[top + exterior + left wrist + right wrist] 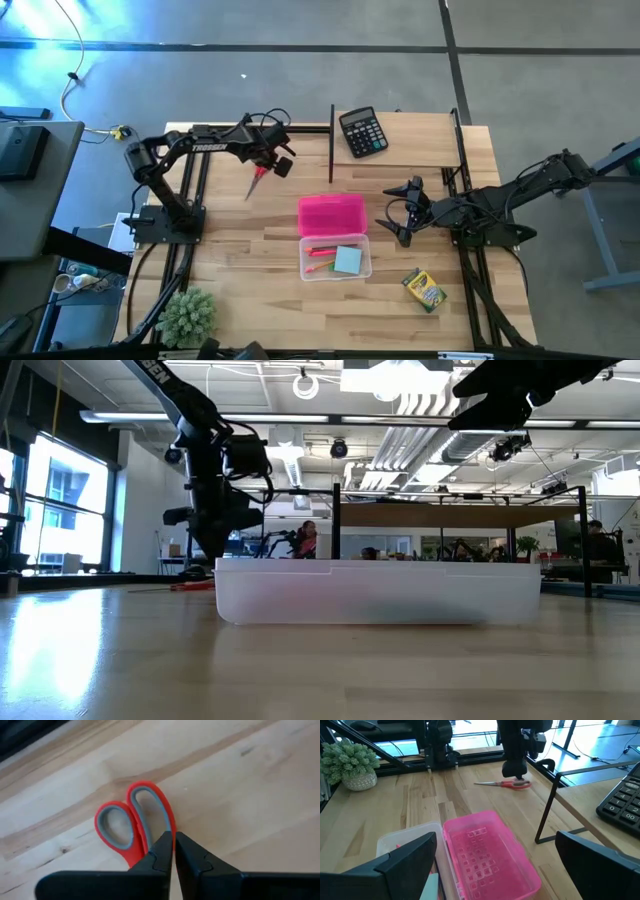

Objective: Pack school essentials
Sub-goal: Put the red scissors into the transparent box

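The red-handled scissors (pixel 257 182) lie flat on the table near its far left, handles (pixel 134 820) toward my left gripper (pixel 173 851). That gripper is shut and stands right above the handles (pixel 515 783), pointing down. A clear box (pixel 335 257) in the table's middle holds a light-blue square (pixel 348 260) and a pink pen (pixel 320 251). Its pink lid (pixel 331 213) lies open on the far side. The yellow-green crayon box (pixel 424 290) lies near the right front. My right gripper (pixel 404 216) hovers open to the right of the lid. A green piece shows in the box too. My left gripper's shut fingertips (pixel 162 847) stand from above over the rim of the larger handle loop (pixel 167 822) of the scissors, which lie flat on the table. Whether the fingertips touch the rim, I cannot tell.
A black calculator (pixel 362 131) sits at the far edge. A thin black stand (pixel 547 802) rises between it and the pink lid. A fuzzy green plant ball (pixel 187 315) stands at the near left corner. Bare wood lies between the scissors and the box.
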{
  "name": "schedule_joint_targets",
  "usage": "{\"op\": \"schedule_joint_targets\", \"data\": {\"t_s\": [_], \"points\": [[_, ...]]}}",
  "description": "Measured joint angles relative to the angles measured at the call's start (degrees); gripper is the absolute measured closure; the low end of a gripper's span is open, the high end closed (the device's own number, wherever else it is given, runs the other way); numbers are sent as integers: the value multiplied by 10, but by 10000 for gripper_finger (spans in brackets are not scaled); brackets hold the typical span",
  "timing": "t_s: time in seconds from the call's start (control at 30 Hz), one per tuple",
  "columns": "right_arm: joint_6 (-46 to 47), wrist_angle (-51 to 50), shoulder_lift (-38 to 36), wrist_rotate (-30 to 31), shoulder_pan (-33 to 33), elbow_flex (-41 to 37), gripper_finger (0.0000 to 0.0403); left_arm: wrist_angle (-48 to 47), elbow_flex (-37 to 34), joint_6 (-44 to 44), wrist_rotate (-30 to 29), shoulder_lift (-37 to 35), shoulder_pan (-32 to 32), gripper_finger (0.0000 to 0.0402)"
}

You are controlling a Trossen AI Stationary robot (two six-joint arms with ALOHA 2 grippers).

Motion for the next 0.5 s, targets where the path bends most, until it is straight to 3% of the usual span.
{"op": "schedule_joint_targets", "data": {"t_s": [0.2, 0.5], "points": [[0, 0, 0, 0, 0, 0, 4, 34, 0, 9, 65, 5, 10, 345], [0, 0, 0, 0, 0, 0, 4, 44, 0, -20, 22, 24, 11, 280]]}}
